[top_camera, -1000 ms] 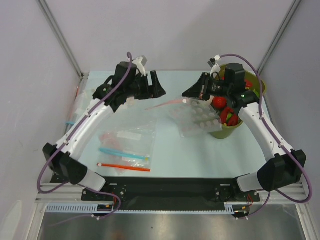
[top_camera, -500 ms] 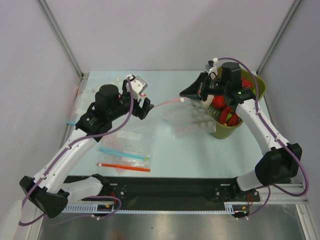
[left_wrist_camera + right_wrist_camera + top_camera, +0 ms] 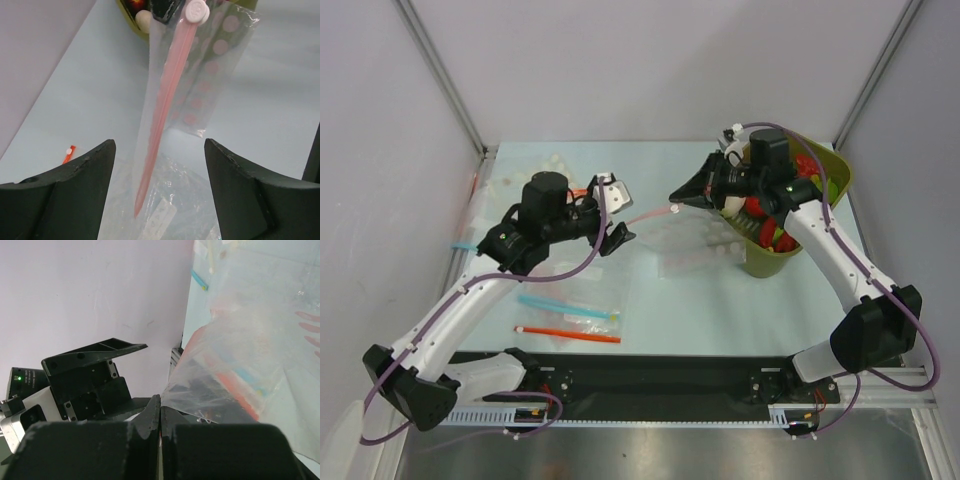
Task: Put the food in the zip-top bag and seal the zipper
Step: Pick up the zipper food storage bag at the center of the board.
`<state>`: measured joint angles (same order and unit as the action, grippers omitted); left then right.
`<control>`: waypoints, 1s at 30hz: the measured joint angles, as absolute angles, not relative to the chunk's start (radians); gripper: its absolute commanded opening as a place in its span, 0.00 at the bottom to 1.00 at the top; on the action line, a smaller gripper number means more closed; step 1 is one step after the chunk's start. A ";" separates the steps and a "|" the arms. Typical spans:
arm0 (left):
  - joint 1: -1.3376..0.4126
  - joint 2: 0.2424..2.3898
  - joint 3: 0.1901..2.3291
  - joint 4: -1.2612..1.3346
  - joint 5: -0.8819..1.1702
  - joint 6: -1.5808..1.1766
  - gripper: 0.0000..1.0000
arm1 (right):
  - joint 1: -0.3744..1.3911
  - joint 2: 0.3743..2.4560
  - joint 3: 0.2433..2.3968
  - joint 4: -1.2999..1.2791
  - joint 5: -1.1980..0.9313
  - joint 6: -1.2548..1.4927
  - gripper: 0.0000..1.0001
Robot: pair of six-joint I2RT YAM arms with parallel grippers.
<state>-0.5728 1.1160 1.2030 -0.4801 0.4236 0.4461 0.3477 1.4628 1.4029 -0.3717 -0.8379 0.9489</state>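
Observation:
The zip-top bag (image 3: 695, 245) hangs lifted off the table, and my right gripper (image 3: 677, 198) is shut on its top corner beside the white cap of the zipper (image 3: 650, 214). In the right wrist view the jaws (image 3: 160, 412) are pressed together on the crinkled plastic (image 3: 240, 365). My left gripper (image 3: 615, 216) is open at the zipper's free end. In the left wrist view the pale pink zipper (image 3: 165, 100) runs down between the two wide-apart fingers (image 3: 75, 195), touching neither. The food (image 3: 765, 212), red pieces and a white radish (image 3: 732, 205), lies in the green bowl (image 3: 835, 165).
Flat clear bags lie on the table under the left arm, one with a blue strip (image 3: 565, 305) and one with an orange-red strip (image 3: 570, 335). More bags sit at the back left (image 3: 485, 205). Metal frame posts and grey walls close in the table.
My left arm swung from the back down toward the bag's free zipper end, its jaws narrowing slightly. My right gripper drew the bag a little left and toward the front, still gripping it.

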 measured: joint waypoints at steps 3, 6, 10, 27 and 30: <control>-0.584 1.138 1.203 -0.480 0.446 0.446 0.76 | 0.364 1.463 1.403 -0.373 -0.829 0.954 0.00; -0.587 1.145 1.190 -0.479 0.456 0.445 0.77 | 0.381 1.463 1.403 -0.371 -0.819 0.969 0.00; -0.590 1.145 1.187 -0.472 0.456 0.445 0.75 | 0.405 1.463 1.403 -0.361 -0.804 0.989 0.00; -0.601 1.070 1.064 -0.387 0.327 0.336 0.44 | 0.564 1.569 1.484 -0.239 -0.761 1.041 0.00; -0.603 1.033 1.065 -0.394 0.273 0.309 0.34 | 0.581 1.629 1.536 -0.221 -0.775 1.047 0.05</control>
<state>-0.6025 1.0332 1.0653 -0.3943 0.2726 0.3092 0.5808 1.6291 1.5364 -0.2207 -0.7746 1.0473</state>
